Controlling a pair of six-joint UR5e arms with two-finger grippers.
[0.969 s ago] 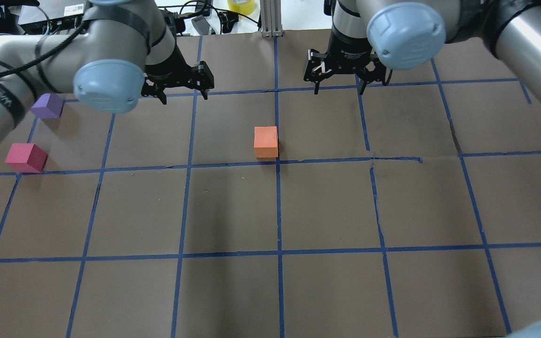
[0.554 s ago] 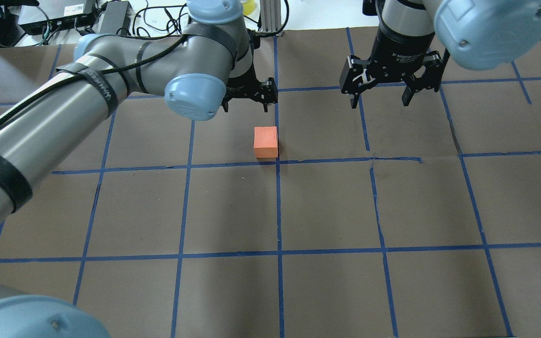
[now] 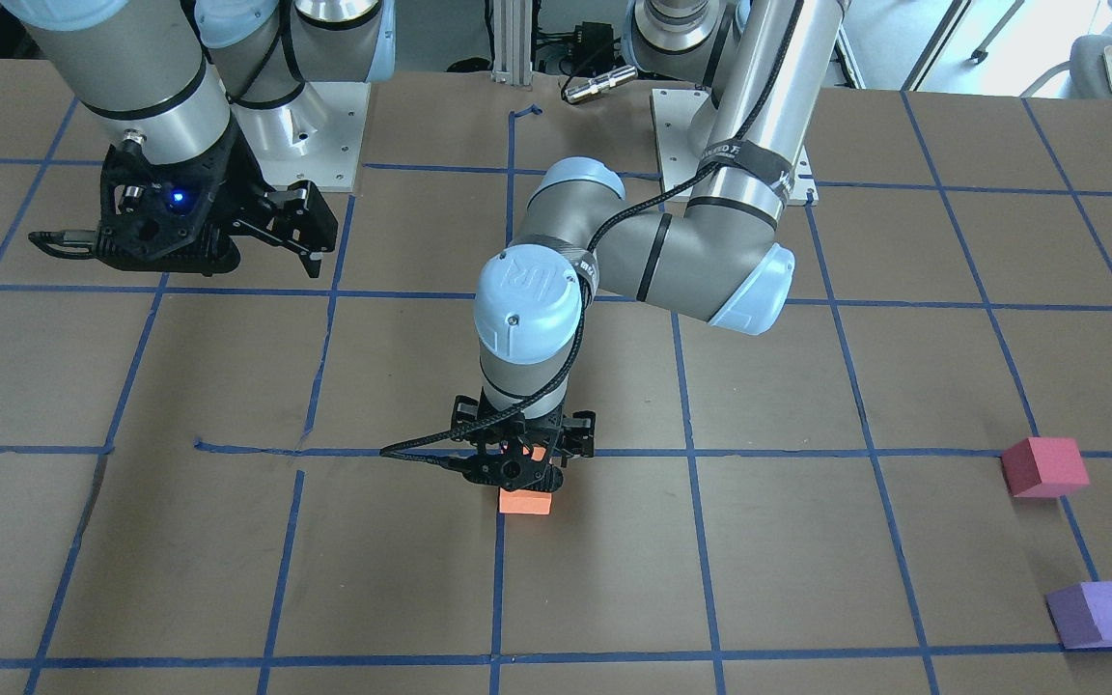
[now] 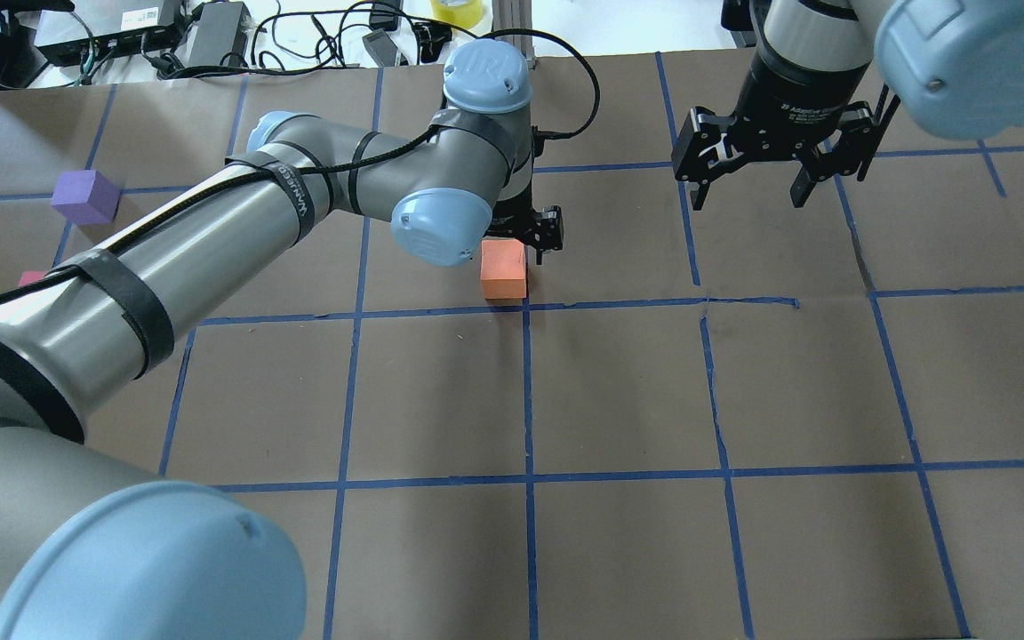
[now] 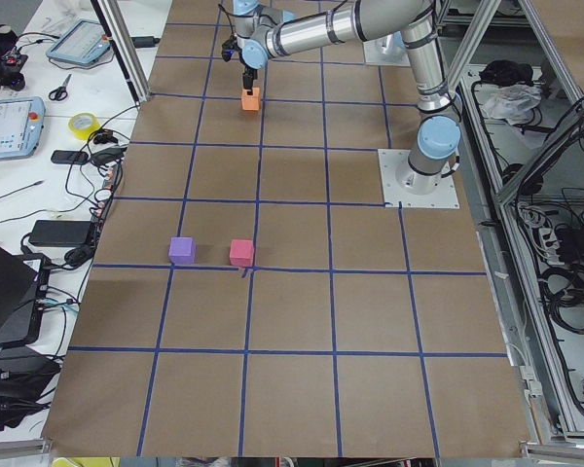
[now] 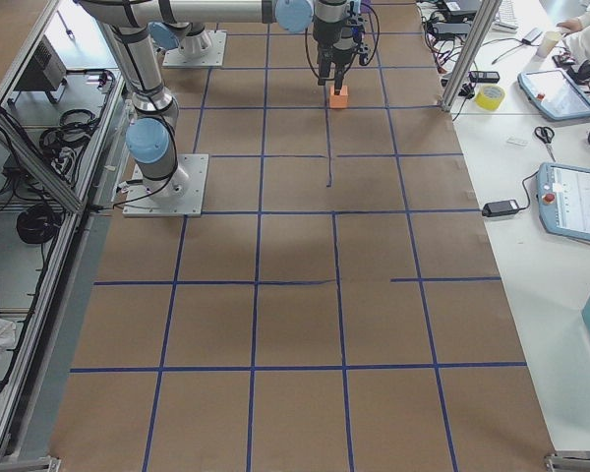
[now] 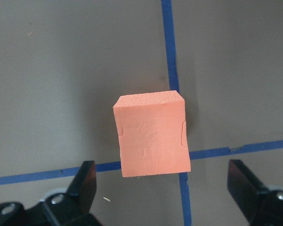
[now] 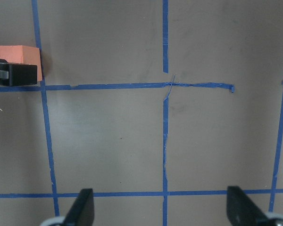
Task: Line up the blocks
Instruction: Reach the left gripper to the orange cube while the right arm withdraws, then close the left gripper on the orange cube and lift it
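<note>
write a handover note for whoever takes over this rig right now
Left gripper: open, poised over the orange block, a finger on either side, not closed on it.
Right gripper: open, empty, hovering above bare table off to the right.
Blocks: orange sits by a tape crossing near mid-table. The crimson block and purple block sit apart on the robot's far left.
Done: nothing lined up yet.
Left: probably grasp orange, then bring all three blocks into one row.
</note>
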